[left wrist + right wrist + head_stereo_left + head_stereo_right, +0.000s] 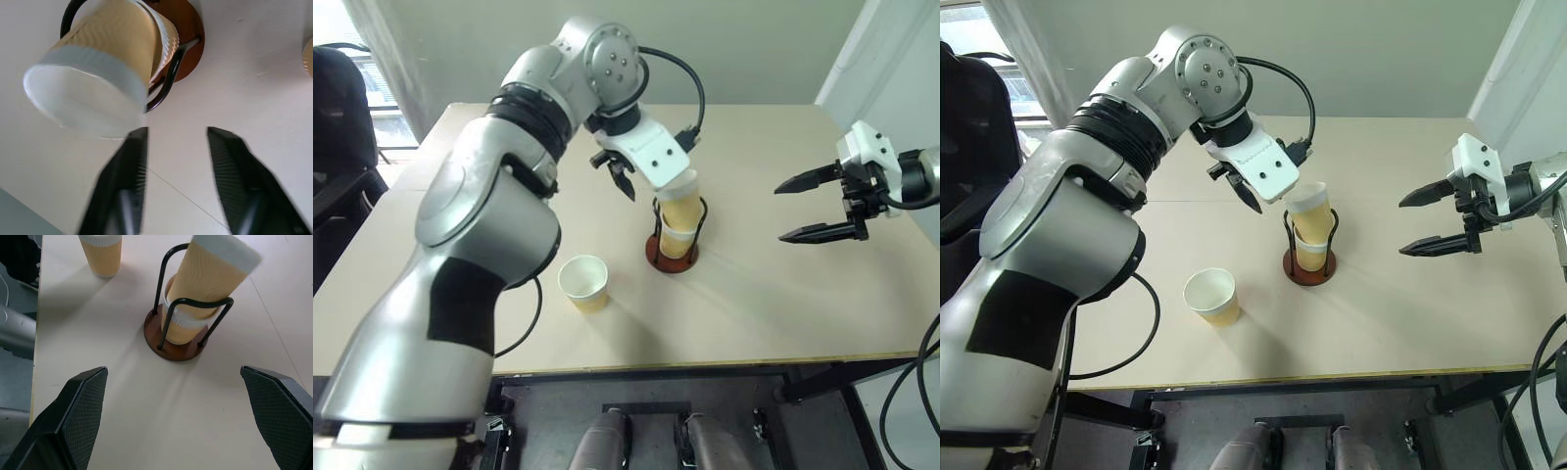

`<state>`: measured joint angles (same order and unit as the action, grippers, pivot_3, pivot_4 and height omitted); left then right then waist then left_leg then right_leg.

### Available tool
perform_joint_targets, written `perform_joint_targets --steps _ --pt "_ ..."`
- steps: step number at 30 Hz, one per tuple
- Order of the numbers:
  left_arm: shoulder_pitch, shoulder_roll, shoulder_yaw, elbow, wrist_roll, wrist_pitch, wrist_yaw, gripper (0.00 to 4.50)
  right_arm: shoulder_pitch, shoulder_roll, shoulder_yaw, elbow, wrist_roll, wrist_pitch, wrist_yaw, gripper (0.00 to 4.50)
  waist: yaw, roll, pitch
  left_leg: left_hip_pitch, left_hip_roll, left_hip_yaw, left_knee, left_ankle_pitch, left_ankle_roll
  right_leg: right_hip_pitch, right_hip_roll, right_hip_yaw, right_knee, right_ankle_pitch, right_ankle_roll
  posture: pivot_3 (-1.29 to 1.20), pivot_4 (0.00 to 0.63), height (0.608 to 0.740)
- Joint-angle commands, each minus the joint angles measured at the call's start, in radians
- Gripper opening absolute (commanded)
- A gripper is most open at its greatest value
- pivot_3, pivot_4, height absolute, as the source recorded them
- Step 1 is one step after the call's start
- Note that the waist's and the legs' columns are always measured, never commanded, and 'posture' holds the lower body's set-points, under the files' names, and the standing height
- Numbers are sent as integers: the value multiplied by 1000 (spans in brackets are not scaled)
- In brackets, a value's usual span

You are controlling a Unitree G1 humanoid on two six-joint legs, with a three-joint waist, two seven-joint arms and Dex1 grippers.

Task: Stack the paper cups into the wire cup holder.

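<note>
Paper cups of this kind we judge to be very light, thin-walled and easy to crush, so they want a gentle pinch and no more. Two of them are already in the wire cup holder [675, 245], which stands near the middle of the surface [783, 304]: the lower cup [182, 328] sits on the reddish-brown base, and the upper cup [679, 204] is nested into it but leans to one side, its white rim well above the black loops. Our left pincer [176, 161] hangs just above and beside that leaning cup with its fingers apart and nothing between them; we see no clear gap between the cup's rim and the nearer fingertip in the left wrist view. Our right pincer [813, 206] is held well apart from the holder, off to the right above the surface, its fingers spread wide and empty.

The third cup [584, 282] stands upright on the surface, near the holder on its left and closer to us. We would take it by the rim, one finger inside and one outside, where the rolled edge stiffens the wall; a squeeze lower down would likely dent the ribbed side. Being so light, it may tip or skid at a careless touch, and the leaning cup may need a soft press to seat straight.
</note>
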<state>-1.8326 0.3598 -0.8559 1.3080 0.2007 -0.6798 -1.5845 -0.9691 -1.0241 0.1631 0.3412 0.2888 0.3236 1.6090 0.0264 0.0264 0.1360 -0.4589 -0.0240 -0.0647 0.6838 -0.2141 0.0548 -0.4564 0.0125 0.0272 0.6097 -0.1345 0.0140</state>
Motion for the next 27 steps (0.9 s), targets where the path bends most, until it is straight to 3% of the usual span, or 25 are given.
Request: perform_joint_targets --steps 1,4,10,13,15,17,21,27 --pt "-18 0 29 1 4 -13 -30 3513 -3 -21 -51 -29 1 -4 1 4444 0 0 0 0 0 0 0 0 0 0 0 0 0 0 0 0 150 740" --pt "-22 3 31 1 7 -16 -30 4487 -1 -21 -52 -29 -1 -6 0 4444 0 0 0 0 0 0 0 0 0 0 0 0 0 0 0 0 150 740" --pt "-29 5 70 -3 -1 -6 -30 4487 -5 -19 -50 -27 -8 -8 0 4444 0 0 0 0 0 0 0 0 0 0 0 0 0 0 0 0 150 740" --pt "-19 39 158 -16 -77 54 -30 4487 4 -20 -46 -48 -16 -7 -7 4444 -1 0 0 0 0 0 0 0 0 0 0 0 0 0 0 0 150 740" --pt "-3 91 142 -45 -158 108 -30 4487 28 -32 -46 -89 -5 18 1 4444 -2 0 0 0 0 0 0 0 0 0 0 0 0 0 0 0 150 740" --pt "17 161 88 -103 -234 130 -30 4487 50 -49 -42 -124 5 33 5 4444 -3 1 0 1 1 0 -1 -1 -1 0 1 0 0 0 0 0 150 740" --pt "52 488 -235 -464 -532 247 -30 4487 54 -56 -37 -169 16 19 5 4444 -16 2 0 1 2 1 -1 -1 -2 -1 1 0 1 -1 0 0 150 740" --pt "-14 776 -563 -834 -745 330 -30 4487 13 -28 -4 -157 23 -8 5 4444 -11 2 0 2 1 -1 0 -2 -1 1 1 -1 0 -3 -2 0 150 740"
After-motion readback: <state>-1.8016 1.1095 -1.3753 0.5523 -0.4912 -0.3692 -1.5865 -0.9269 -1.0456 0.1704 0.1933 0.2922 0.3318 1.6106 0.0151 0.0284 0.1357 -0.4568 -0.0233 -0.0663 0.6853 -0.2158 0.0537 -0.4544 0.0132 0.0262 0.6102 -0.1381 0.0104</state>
